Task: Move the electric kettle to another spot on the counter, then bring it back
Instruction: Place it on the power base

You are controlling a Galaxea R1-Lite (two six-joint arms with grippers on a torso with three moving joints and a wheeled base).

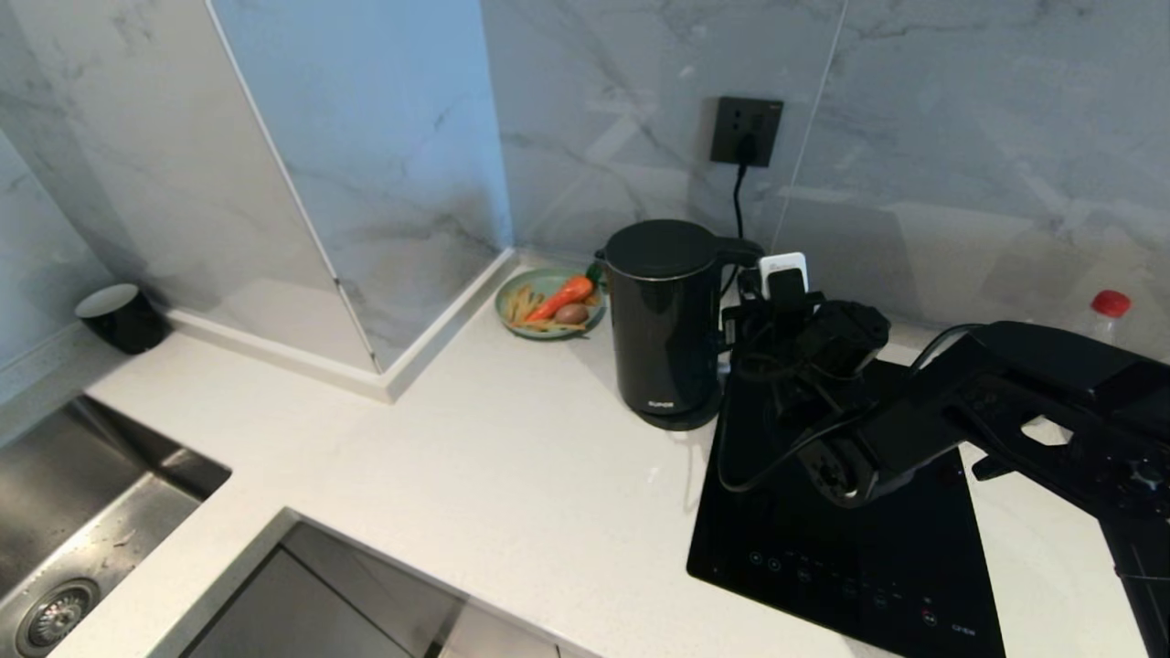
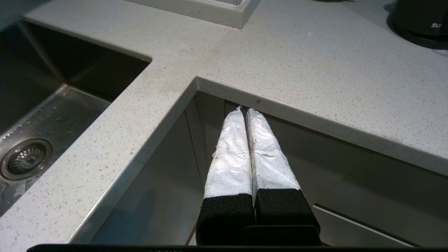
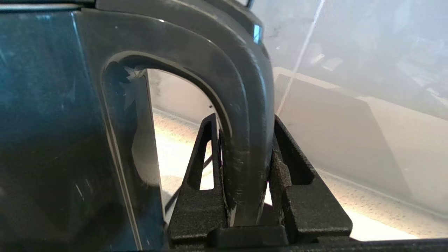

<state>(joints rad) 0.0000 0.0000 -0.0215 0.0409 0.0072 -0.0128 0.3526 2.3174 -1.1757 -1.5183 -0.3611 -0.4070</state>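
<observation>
We've got our right gripper (image 3: 245,164) clamped on the kettle's (image 1: 665,320) handle (image 3: 241,115); kettle sits on the counter (image 1: 512,457) just beside the cooktop (image 1: 859,548); left gripper (image 2: 245,113) pinched closed, well apart from the kettle

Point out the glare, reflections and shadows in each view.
Head view: the wall's glossy tiles mirror window light, and the electric kettle casts a soft shadow on the counter. Left wrist view: even light, the sink dark inside. Right wrist view: bright glare behind the kettle handle, held in the right gripper.
</observation>
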